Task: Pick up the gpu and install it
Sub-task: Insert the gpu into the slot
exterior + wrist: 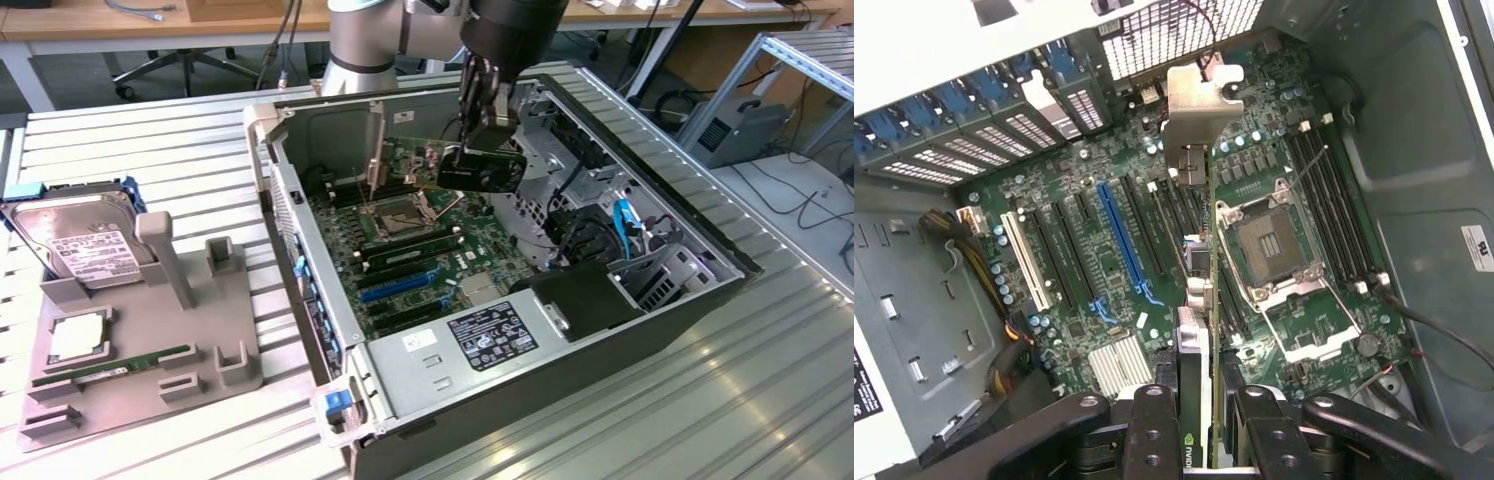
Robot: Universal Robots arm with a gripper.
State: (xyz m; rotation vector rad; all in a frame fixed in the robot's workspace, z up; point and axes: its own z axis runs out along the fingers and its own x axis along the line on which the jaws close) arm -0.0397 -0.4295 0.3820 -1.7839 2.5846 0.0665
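My gripper (483,138) reaches down into the open computer case (287,230) and is shut on the gpu (478,167). The card's dark cooler faces the exterior view's camera, its green board and silver bracket point toward the back wall of the case. In the wrist view the gpu (1197,300) appears edge-on between the black fingers (1152,432), with its silver bracket (1192,105) at the far end. It hangs above the motherboard (1084,330), beside the bare CPU socket (1269,243) and close to the black expansion slots. The blue slot (1119,235) lies a little to one side.
A grey fixture (147,390) at the exterior view's left holds a hard drive (83,245), a processor (78,335) and a memory stick (114,368). Inside the case, the drive cage with cables (601,235) and the power supply (487,335) crowd the card's side.
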